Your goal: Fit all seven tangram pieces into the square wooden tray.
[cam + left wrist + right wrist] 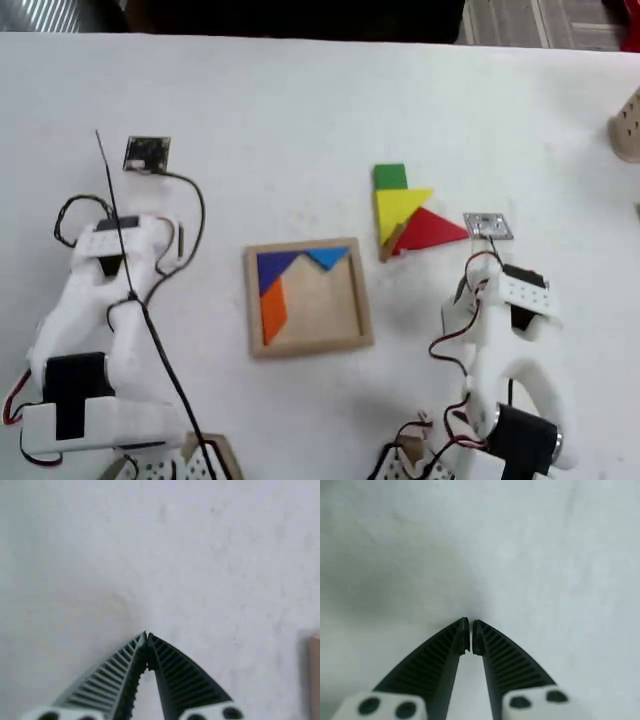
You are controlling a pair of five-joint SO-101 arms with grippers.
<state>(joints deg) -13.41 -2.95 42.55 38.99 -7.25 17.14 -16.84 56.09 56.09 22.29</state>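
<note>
left gripper (146, 639) clenched, empty | right gripper (470, 625) clenched, empty | tray (310, 345) holds purple (272, 266), blue (327, 258), orange (273, 310) | green (390, 176), yellow (400, 208), red (428, 230) touch, near tray | risk: gripping one may drag its neighbours askew

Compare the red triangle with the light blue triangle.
The red triangle lies outside the tray; the light blue triangle sits inside it, at the far edge. The red one is clearly larger. Red touches the yellow piece; light blue neighbours the purple piece. Both are flat triangles.
</note>
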